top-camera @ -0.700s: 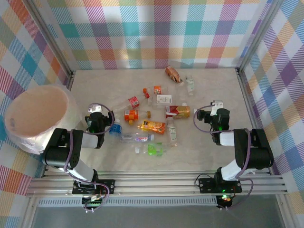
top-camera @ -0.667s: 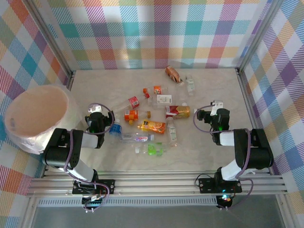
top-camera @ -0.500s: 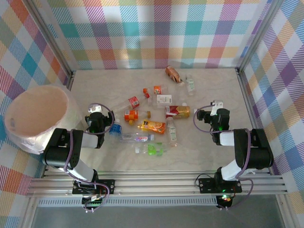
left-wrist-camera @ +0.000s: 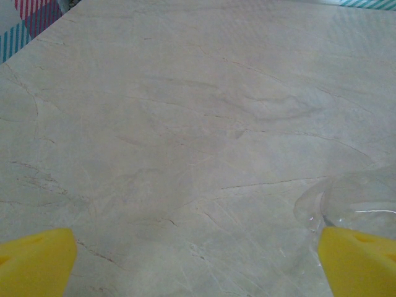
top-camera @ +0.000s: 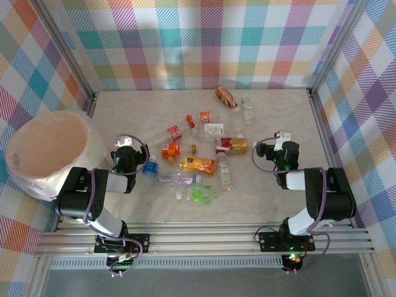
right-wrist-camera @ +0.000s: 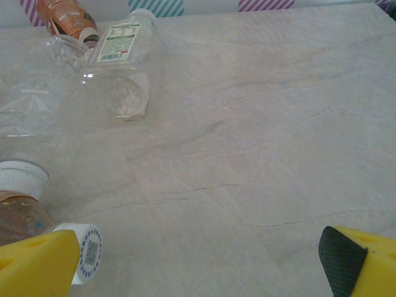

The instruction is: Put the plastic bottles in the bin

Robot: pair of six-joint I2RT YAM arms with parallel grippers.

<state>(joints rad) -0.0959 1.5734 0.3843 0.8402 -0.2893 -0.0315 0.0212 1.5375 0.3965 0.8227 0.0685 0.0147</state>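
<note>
On the tabletop point(top-camera: 142, 111) the bottles point(top-camera: 198, 164) lie crowded, both jaws wide open and empty; a clumsy reach of mine could send neighbours rolling.

The work surface point(top-camera: 124, 111) is a flat tabletop with a pale beige, marble-like finish crossed by thin darker veins. The veining reads clearly in both wrist views. Three sides are enclosed by upright panels point(top-camera: 204, 43) covered in a plaid pattern of pink, orange, yellow, teal, blue and purple on white. Silver metal posts point(top-camera: 67, 55) rise at the left and right rear corners, where the panels meet. Parallel ribbed aluminium rails point(top-camera: 204, 238) lie along the near edge, with a plain grey strip point(top-camera: 247, 278) below them. Lighting is even and diffuse, leaving only soft shadows on the tabletop.
</note>
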